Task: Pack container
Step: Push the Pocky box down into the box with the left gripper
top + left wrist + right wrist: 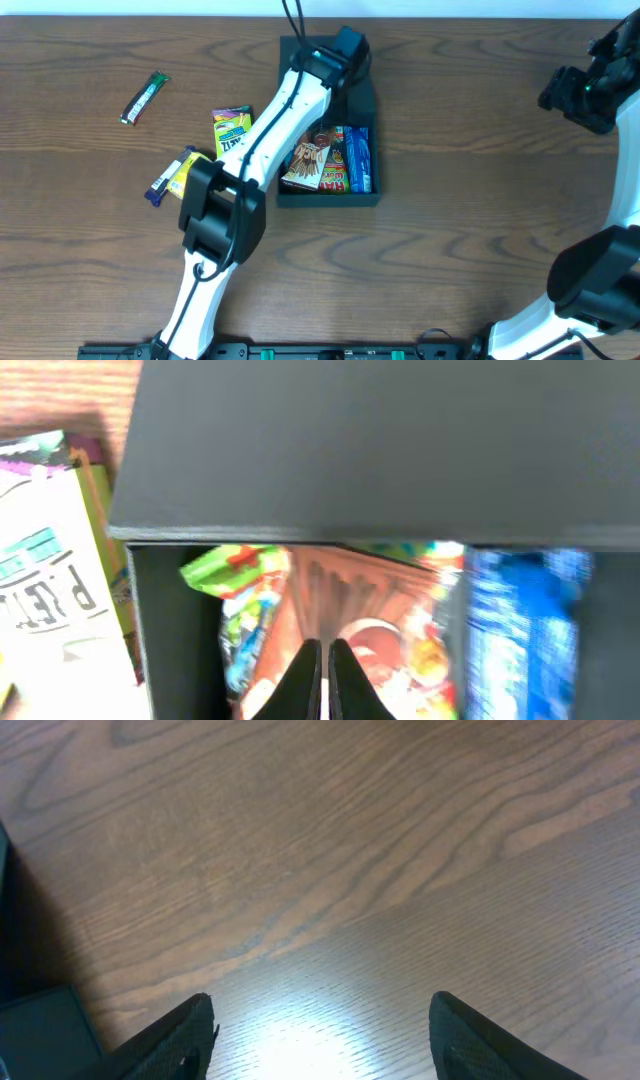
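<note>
The container sits mid-counter with its lid raised and snack packets inside. The left tool hovers just above them, fingers pressed together, holding nothing. Loose packets lie just left of the box. The right tool is spread wide, high over the counter, well apart.

The right pincer hangs over the wood-grain counter, fingers spread wide, glare between them. A dark block, perhaps a box corner, sits near left.
</note>
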You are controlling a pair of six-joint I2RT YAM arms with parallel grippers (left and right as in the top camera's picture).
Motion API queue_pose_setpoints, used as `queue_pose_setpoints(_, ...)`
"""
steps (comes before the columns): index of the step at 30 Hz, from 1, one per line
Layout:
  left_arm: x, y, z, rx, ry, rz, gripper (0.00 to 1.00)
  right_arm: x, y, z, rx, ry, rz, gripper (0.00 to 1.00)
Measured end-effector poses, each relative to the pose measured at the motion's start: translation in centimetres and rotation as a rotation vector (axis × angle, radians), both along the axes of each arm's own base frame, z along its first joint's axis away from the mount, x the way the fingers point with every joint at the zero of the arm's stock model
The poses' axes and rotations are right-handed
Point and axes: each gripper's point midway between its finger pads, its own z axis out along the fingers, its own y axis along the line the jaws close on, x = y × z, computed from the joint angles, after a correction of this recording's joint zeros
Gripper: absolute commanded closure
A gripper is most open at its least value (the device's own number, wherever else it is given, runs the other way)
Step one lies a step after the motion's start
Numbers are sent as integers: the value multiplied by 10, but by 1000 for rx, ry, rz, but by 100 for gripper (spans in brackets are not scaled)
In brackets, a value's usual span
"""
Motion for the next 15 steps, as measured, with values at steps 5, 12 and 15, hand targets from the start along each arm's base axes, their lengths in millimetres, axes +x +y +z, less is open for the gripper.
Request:
queue_pose_setpoints(5, -5, -24, 3, -102, 14, -106, 94, 0, 0, 0, 0, -1, 0, 31)
queue_pose_setpoints(12, -33, -38, -36, -120, 119, -229, 94, 1, 0, 0, -2, -4, 0, 30)
queue_pose_setpoints(15, -37, -40, -42, -127, 129, -246, 94, 1, 0, 1, -2, -5, 0, 30)
